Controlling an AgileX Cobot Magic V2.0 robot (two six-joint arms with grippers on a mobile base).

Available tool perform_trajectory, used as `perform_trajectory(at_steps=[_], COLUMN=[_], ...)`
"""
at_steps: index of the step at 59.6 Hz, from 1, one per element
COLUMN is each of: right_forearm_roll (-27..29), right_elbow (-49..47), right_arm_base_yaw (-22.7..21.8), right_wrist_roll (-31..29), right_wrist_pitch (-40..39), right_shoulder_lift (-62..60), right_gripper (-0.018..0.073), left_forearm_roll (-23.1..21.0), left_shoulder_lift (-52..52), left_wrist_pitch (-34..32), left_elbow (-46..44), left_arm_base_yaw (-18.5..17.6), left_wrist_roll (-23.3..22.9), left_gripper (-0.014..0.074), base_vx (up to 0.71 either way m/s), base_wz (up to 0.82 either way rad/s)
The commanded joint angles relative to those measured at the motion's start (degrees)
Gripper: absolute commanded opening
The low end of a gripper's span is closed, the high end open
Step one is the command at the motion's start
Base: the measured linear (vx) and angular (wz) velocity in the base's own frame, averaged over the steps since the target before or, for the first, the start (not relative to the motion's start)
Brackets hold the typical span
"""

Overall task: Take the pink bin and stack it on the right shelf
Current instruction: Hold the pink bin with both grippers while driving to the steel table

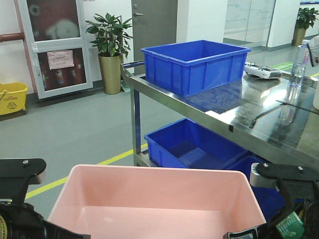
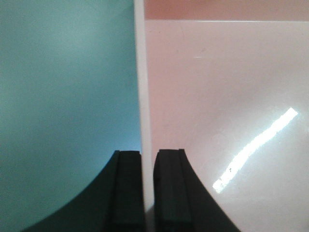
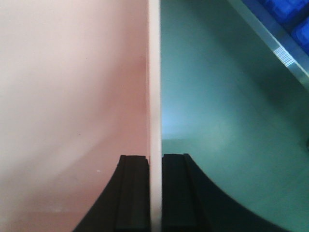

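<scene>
Two grips set: left gripper (image 2: 143,193) and right gripper (image 3: 154,193) each clamp a side wall of the pink bin (image 1: 159,196), so the grab looks done; carrying to the shelf (image 1: 234,110) far right and stacking remain.

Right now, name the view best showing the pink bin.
Exterior front-facing: the pink bin shows its rim, walls and open inside. The wrist views show only a wall edge, clamped by the left gripper and right gripper.

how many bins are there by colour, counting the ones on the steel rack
pink bin: 1
blue crates: 3. One is on top of the right shelf at. Two are on its lower tier, at and, the second partly hidden.
total: 4
</scene>
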Motion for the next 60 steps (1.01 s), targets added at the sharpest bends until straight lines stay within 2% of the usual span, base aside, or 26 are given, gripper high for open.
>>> perform_trajectory(at_steps=[1,25,60], right_forearm_roll=[-5.43,-5.48,-5.48], right_elbow=[-1.59,-1.59,-1.59], right_arm_base_yaw=[-0.46,-0.46,-0.46], right_wrist_roll=[-0.10,-0.10,-0.10], right_wrist_pitch=[0.92,0.91,0.91], right_shoulder_lift=[-1.10,-1.10,-1.10], right_gripper=[-0.0006,-0.0006,-0.0006], left_forearm_roll=[4.48,4.48,4.48], left_shoulder_lift=[-1.71,-1.71,-1.71], left_wrist_pitch=[0.36,0.36,0.28], left_elbow=[-1.50,-1.50,-1.50], left_arm_base_yaw=[0.08,0.08,0.08], left_wrist_roll=[-0.36,-0.36,-0.36], left_gripper=[0.0062,0.0062,0.0062], base_vx=[0.42,0.40,0.33], base_wz=[0.01,-0.23,-0.61])
